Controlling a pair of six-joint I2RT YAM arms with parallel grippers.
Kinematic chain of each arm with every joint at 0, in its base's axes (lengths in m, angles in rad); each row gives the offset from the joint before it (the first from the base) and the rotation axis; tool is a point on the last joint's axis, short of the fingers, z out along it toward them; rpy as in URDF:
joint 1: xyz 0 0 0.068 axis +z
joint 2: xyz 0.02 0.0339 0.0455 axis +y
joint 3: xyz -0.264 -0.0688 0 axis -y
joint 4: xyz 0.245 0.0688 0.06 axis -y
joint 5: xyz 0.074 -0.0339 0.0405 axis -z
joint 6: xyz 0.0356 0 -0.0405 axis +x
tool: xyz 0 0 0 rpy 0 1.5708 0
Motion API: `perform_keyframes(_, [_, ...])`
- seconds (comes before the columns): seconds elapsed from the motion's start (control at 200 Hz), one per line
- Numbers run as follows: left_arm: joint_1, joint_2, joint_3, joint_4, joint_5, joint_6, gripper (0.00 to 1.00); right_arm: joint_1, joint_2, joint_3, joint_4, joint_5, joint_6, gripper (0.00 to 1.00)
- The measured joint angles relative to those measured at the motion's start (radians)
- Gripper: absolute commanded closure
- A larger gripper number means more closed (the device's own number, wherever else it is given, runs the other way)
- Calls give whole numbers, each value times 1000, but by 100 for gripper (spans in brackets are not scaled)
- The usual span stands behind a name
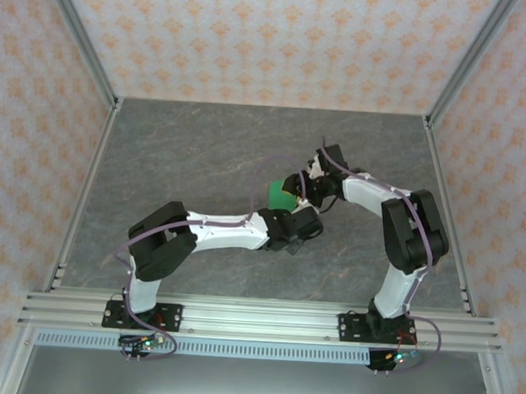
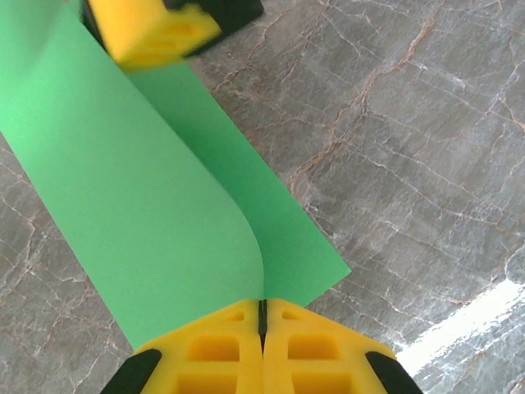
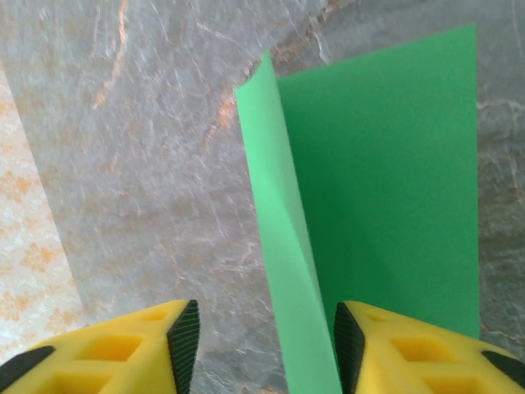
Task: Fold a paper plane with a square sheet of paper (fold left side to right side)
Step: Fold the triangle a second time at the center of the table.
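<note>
The square sheet of paper is bright green and lies mid-table, bent over on itself. In the left wrist view the paper curls up from the table, and my left gripper is shut on its two edges where they meet. A yellow finger of the right gripper shows at the far end of the sheet. In the right wrist view the paper lies flat, with a raised flap standing between the fingers of my right gripper, which is open; the flap stands close to the right finger. From above, the left gripper and right gripper meet over the sheet.
The grey marbled table is bare around the paper. Patterned walls with metal posts enclose it on three sides. A rail with both arm bases runs along the near edge.
</note>
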Motion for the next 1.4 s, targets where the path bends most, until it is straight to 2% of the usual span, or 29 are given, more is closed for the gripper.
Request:
perform_keyframes(0.1, [0, 0, -13, 8, 3, -12, 98, 0, 0, 85, -65, 38, -37, 31])
perform_keyframes(0.2, [0, 0, -23, 10, 3, -20, 98, -10, -1, 161, -97, 66, -62, 28])
perform_keyframes(0.445, [0, -6, -32, 15, 5, -26, 99, -110, -79, 157, -137, 121, -78, 28])
perform_keyframes(0.475, [0, -10, -32, 15, 6, -28, 99, -124, -103, 139, -140, 127, -82, 30])
perform_keyframes(0.55, [0, -20, -32, 15, 9, -29, 99, -156, -180, 74, -136, 142, -95, 44])
perform_keyframes(0.711, [6, -58, -34, 21, 44, -47, 100, -187, -326, -93, -132, 142, -110, 63])
perform_keyframes(0.966, [77, -108, -105, 80, 162, -90, 100, -183, -381, -380, -7, 31, -45, 93])
perform_keyframes(1.181, [123, -143, -162, 122, 251, -123, 100, -134, -380, -535, 149, -45, 41, 99])
perform_keyframes(1.401, [156, -174, -194, 145, 311, -130, 100, -58, -354, -565, 256, -67, 96, 100])
